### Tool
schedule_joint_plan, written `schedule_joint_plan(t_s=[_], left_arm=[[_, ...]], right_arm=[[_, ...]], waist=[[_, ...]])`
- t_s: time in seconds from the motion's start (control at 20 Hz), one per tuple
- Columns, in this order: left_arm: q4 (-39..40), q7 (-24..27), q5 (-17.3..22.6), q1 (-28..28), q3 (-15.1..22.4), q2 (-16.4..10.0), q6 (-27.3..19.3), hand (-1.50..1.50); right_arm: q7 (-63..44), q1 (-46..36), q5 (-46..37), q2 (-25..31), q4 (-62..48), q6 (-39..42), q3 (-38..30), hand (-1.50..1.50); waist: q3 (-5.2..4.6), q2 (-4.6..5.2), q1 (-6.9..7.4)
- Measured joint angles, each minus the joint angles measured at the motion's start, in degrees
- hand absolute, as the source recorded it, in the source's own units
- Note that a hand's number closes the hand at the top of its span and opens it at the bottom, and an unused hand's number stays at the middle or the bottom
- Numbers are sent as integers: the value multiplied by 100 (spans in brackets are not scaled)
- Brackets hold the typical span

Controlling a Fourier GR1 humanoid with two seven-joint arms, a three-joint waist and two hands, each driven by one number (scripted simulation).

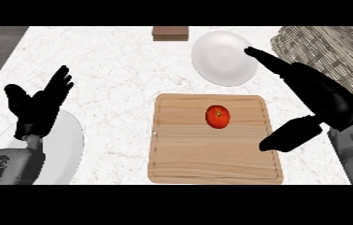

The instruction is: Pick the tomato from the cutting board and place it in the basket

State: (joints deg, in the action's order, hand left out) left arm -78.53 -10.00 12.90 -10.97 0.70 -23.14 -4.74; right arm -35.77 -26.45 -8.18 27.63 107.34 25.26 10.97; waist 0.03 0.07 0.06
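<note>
- Two hands show, and neither holds anything. At the near left a grey forearm [17,165] comes up from the lower edge, next to the white near plate [69,149] lying on the pale surface [117,79].
- Nearest in the middle is the wooden cutting board [207,158], flat on the surface, its near half bare.
- The left hand [34,109] rests open at the left edge, fingers straight and pointing up. It is over the near plate's far rim and well apart from the board.
- The right hand [321,100] comes in from the right, spread wide. Its thumb hangs over the board's right edge, and its straight fingers point far and left, their tips crossing the right rim of the white far plate [217,60]. Nothing lies between thumb and fingers.
- The tomato [218,116] sits on the far half of the cutting board, slightly right of its middle and untouched. The right hand's thumb is near it on the right, but apart.
- The far plate lies just beyond the board's far edge.
- The woven basket [317,44] stands at the far right corner, beyond the right hand. No tomato shows in the part that can be seen.
- A small brown block [170,32] sits at the far edge, left of the far plate.
- As I judge it, no part of the task is done yet. What is left is to close the right hand round the tomato, lift it, carry it far and right, and let it go in the basket.
</note>
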Motion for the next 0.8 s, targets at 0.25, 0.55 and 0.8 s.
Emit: schedule_joint_plan(t_s=[0.25,0.55,0.8], left_arm=[[-63,-150,-25,-60,-65,28,94,0],[113,-128,-120,-181,-234,97,238,0],[122,-102,-202,-158,-344,148,320,0]], right_arm=[[834,405,-942,-596,-481,-704,366,-150],[1416,358,-1508,-1209,-1357,-1127,469,-150],[1820,362,-1842,-1293,-2091,-1067,481,-150]], waist=[[1,1,18],[-2,1,17],[-2,-1,20]])
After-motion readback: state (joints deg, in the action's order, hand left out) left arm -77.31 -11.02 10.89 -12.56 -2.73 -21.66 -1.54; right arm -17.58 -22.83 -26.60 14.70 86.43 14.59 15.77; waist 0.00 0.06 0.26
